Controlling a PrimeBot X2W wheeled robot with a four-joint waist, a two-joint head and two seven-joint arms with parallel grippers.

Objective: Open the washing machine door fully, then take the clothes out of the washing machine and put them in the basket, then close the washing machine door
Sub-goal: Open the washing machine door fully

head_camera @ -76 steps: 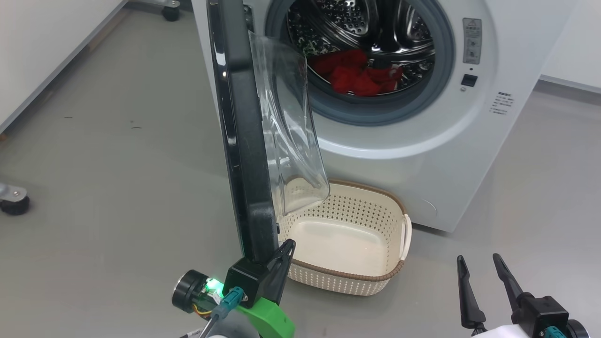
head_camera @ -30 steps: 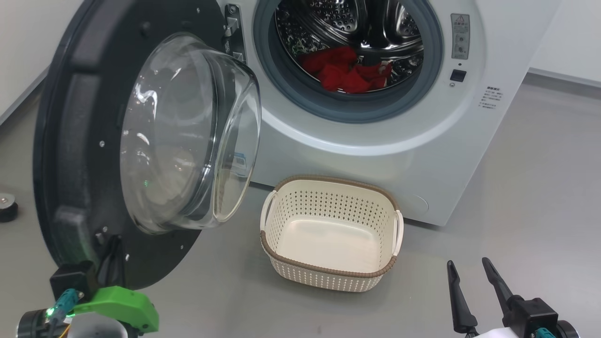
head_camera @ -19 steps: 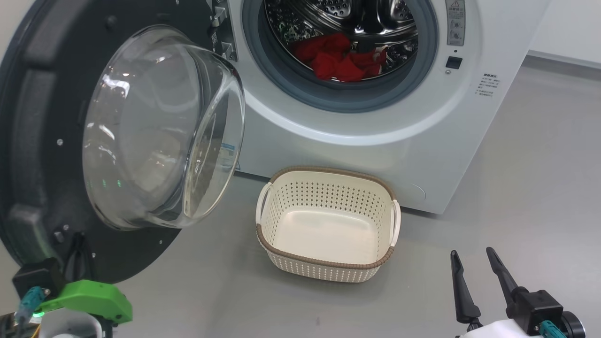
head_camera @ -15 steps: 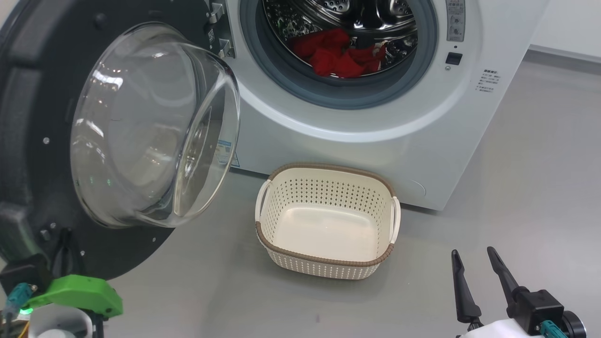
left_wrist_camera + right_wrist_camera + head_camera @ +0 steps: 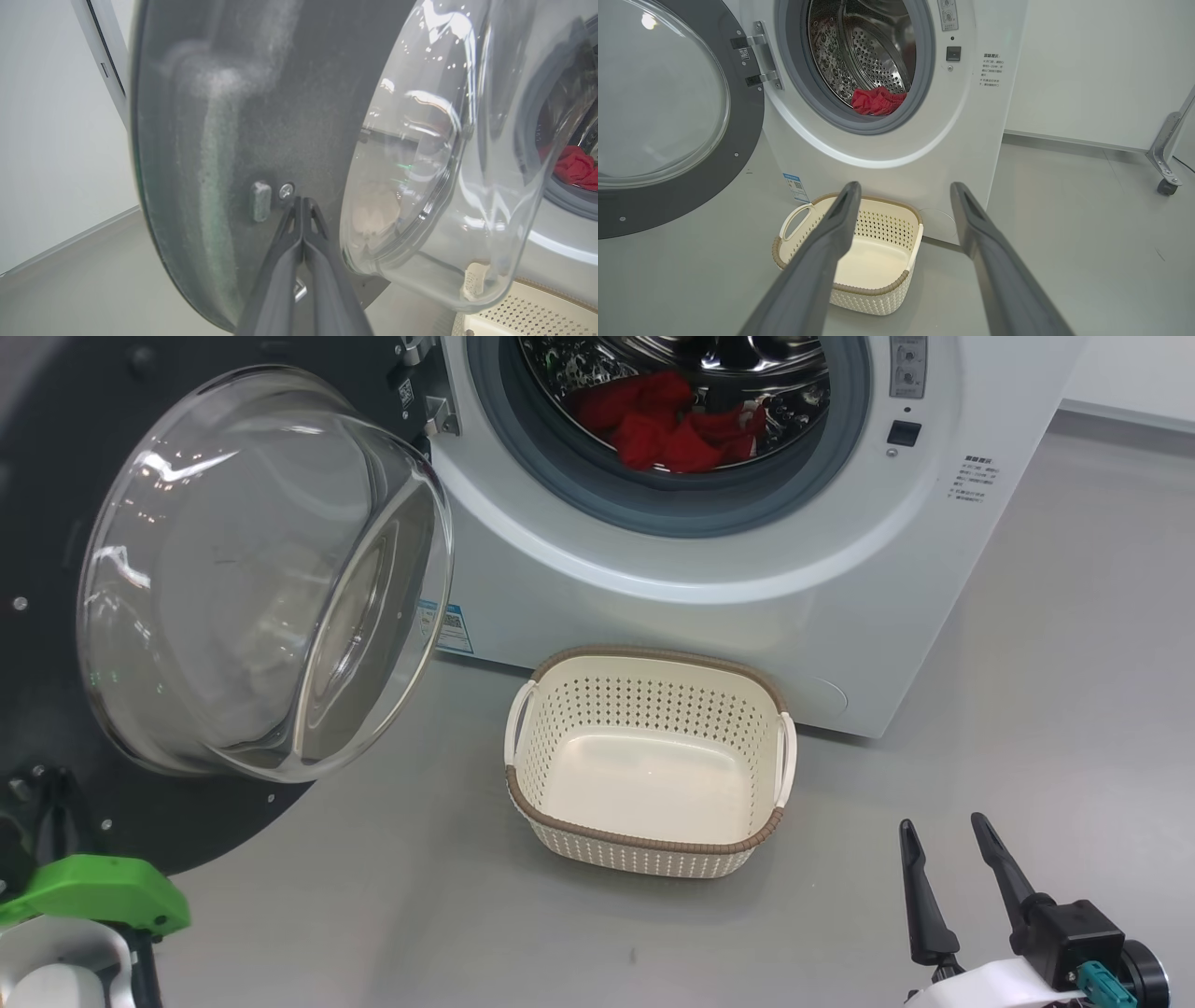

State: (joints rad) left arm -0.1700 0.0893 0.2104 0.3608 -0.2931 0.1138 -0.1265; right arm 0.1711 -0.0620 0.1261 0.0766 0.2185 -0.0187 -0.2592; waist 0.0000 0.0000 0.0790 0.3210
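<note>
The washing machine door (image 5: pixel 56 485) stands swung far open to the left, its clear glass bowl (image 5: pixel 261 569) bulging toward the white washing machine (image 5: pixel 747 616). Red clothes (image 5: pixel 672 425) lie low in the steel drum. The cream basket (image 5: pixel 653 655) sits empty on the floor in front of the machine. My left gripper (image 5: pixel 302 201) is shut, its tips against the door's black inner face (image 5: pixel 280 116) beside a screw, holding nothing. Its green mount (image 5: pixel 93 891) shows at the lower left. My right gripper (image 5: pixel 941 824) hangs open and empty, right of the basket (image 5: pixel 850 289).
Grey floor spreads to the right of the machine. A metal leg on a caster (image 5: pixel 1167 186) stands at the far right by the white wall. A small blue label (image 5: pixel 453 625) marks the machine's lower left front.
The door has swung from edge-on to wide open at the left, with my shut left gripper staying against it. The head camera has shifted. The right gripper has barely moved.
</note>
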